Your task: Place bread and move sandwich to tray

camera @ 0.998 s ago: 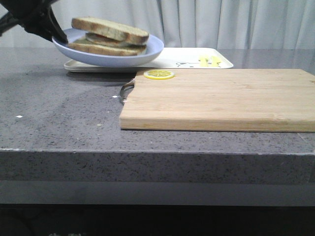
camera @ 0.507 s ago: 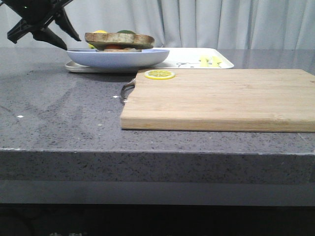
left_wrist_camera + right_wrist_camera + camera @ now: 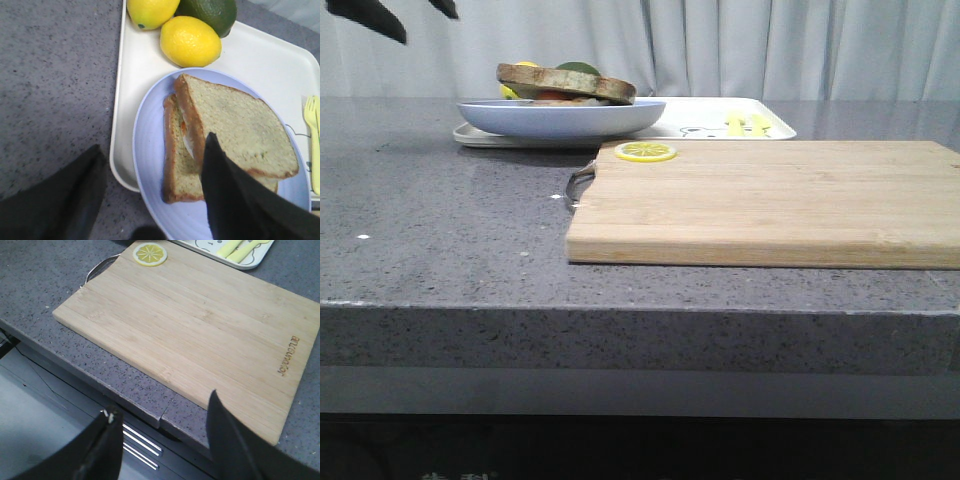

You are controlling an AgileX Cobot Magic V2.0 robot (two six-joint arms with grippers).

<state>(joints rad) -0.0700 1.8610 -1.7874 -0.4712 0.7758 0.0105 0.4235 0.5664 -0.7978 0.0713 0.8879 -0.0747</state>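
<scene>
Since half a second ago we see the left gripper (image 3: pixel 390 15) risen to the upper left corner of the front view, clear of the plate (image 3: pixel 560 116). Its fingers are spread and hold nothing; in the left wrist view they straddle open air above the plate rim.

Sandwich (image 3: pixel 225 135) sits on the plate, and the plate rests on the left end of the tray (image 3: pixel 260 55), just beside two lemons (image 3: pixel 190 41) and an avocado (image 3: pixel 210 11). Top slice is skewed over the lower one, egg edge showing between.

Right gripper (image 3: pixel 165 440) hangs spread and empty over the near edge of the cutting board (image 3: pixel 200 320), lower part of its frame.

We judge the sandwich lies below and to the right of the left gripper, the nearer arm; the task looks finished.
</scene>
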